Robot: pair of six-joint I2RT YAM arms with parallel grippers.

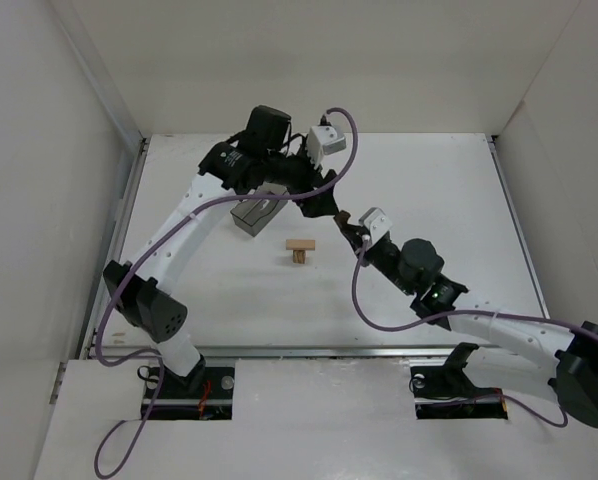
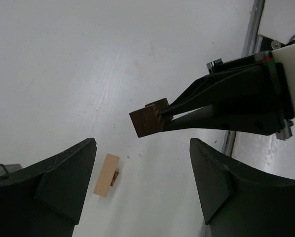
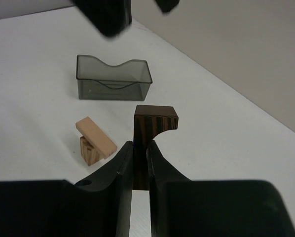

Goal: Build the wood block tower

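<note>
Right gripper (image 3: 140, 160) clamps a dark block (image 3: 155, 121) at two o'clock of the wood block tower (image 1: 300, 250), apart from it. Left gripper (image 2: 142, 147) hangs spread, empty. The bin (image 1: 256, 216) sits at the tower's ten o'clock.

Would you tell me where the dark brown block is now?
In the right wrist view, the dark brown block is pinched in the right gripper, raised off the table; from above, it hangs right of the wood block tower.
</note>
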